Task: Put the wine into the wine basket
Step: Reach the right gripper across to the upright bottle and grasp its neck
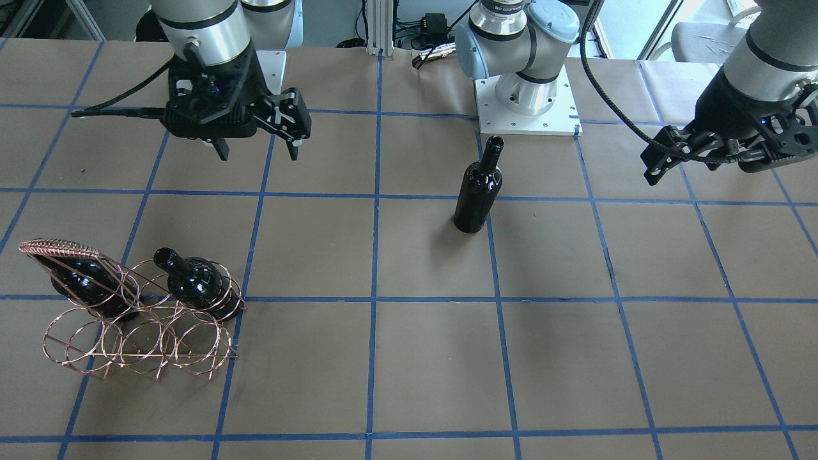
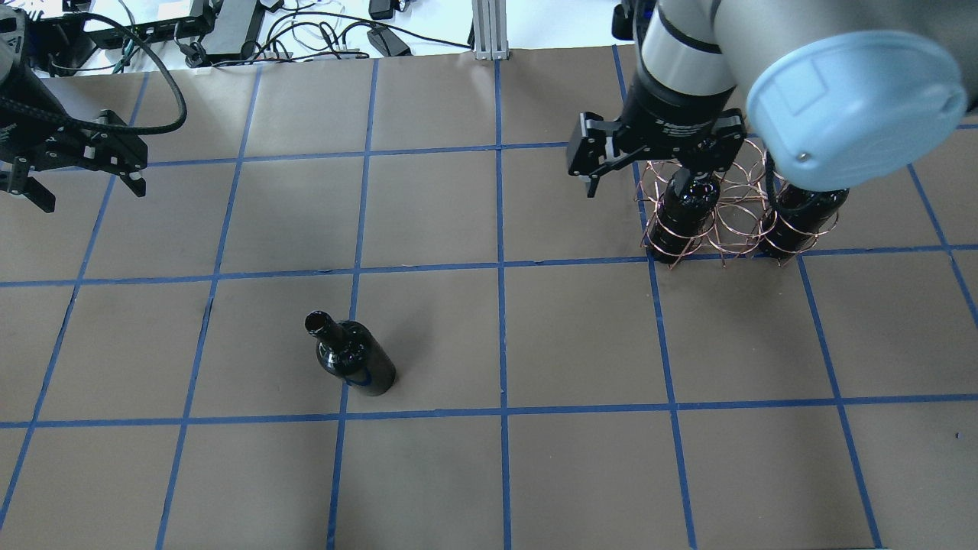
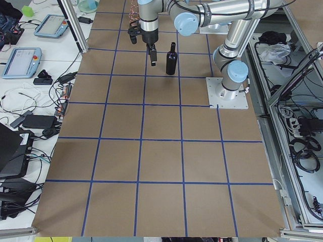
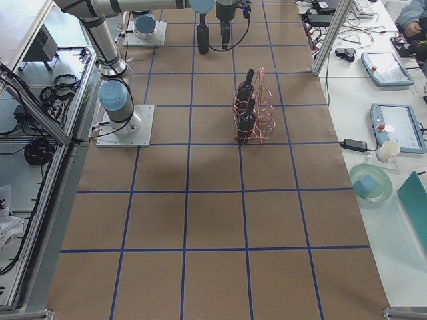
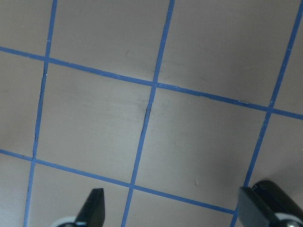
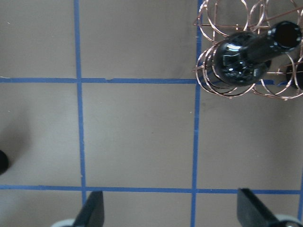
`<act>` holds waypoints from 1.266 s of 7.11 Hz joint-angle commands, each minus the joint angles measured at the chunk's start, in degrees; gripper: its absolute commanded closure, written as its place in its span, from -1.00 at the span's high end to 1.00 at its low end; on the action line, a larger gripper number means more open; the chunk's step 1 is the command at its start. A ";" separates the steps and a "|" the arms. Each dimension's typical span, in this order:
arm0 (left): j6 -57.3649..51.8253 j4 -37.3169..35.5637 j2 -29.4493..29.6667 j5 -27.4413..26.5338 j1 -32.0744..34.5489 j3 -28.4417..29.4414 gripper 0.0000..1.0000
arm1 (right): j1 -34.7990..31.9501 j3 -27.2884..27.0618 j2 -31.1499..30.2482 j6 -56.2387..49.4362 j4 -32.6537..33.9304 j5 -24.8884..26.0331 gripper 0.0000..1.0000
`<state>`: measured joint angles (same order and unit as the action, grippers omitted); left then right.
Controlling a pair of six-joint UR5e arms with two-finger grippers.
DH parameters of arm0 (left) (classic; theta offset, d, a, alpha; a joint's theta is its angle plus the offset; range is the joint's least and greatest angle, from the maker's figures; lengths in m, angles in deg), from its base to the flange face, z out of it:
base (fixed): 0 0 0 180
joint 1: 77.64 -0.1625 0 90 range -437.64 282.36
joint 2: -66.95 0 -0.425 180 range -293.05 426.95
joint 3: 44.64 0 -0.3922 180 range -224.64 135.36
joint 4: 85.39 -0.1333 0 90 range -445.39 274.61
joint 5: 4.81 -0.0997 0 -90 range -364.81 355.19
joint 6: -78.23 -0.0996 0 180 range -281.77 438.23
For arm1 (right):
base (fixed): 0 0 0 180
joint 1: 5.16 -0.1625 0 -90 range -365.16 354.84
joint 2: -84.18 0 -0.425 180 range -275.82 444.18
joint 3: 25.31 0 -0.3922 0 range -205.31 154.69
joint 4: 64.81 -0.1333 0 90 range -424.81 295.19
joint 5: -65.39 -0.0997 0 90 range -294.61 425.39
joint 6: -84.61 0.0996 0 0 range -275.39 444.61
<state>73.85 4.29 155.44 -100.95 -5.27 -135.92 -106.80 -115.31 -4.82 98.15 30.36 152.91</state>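
A near-black wine bottle [image 1: 478, 188] stands upright alone on the table, also seen in the overhead view [image 2: 351, 355]. The copper wire wine basket [image 1: 137, 345] [image 2: 726, 229] holds two more dark bottles, one at each end [image 2: 688, 210] [image 2: 802, 218]. My right gripper [image 1: 258, 152] [image 2: 646, 183] hangs open and empty above the table beside the basket. Its wrist view shows one basketed bottle [image 6: 246, 54] and the basket rings [image 6: 208, 28] at the top right. My left gripper [image 1: 661, 160] [image 2: 90, 195] is open and empty, far from the lone bottle. Its wrist view shows only bare table between the fingers [image 5: 94, 205].
Brown paper with a blue tape grid covers the table [image 2: 497, 473]. The left arm's base plate [image 1: 527, 102] stands just behind the lone bottle. Cables and power bricks [image 2: 229, 30] lie beyond the far table edge. Side benches carry tablets and a cup [image 4: 387, 150].
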 commanded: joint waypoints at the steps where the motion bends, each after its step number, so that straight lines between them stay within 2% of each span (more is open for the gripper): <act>1: -0.01 -0.03 -0.51 -0.27 0.22 -0.03 1.00 | -7.31 -0.01 3.63 9.56 6.51 0.19 0.99; 2: -0.01 -0.03 -0.69 -0.45 -0.30 0.06 1.00 | -12.65 -0.18 5.05 10.97 6.70 0.20 0.86; 3: -0.80 0.40 -0.95 -0.54 -0.57 0.14 1.00 | -16.71 0.52 7.67 18.99 9.74 0.11 0.94; 4: -1.67 0.41 -1.04 -0.63 -0.57 0.14 1.00 | -20.32 1.13 8.83 21.76 11.69 0.02 0.99; 6: -1.68 0.41 -1.05 -0.71 -0.66 0.14 1.00 | -22.54 4.02 12.95 22.40 12.32 -0.94 0.99; 8: -1.68 0.41 -1.05 -0.72 -0.74 0.14 1.00 | -27.54 5.96 15.95 30.81 14.87 -2.44 1.00; 9: -1.68 0.41 -1.05 -0.80 -0.66 0.06 1.00 | -28.78 6.49 16.05 31.72 14.78 -2.53 1.00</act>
<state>72.17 4.66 154.40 -101.68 -5.96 -135.79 -133.60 -109.68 10.46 127.43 44.75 150.68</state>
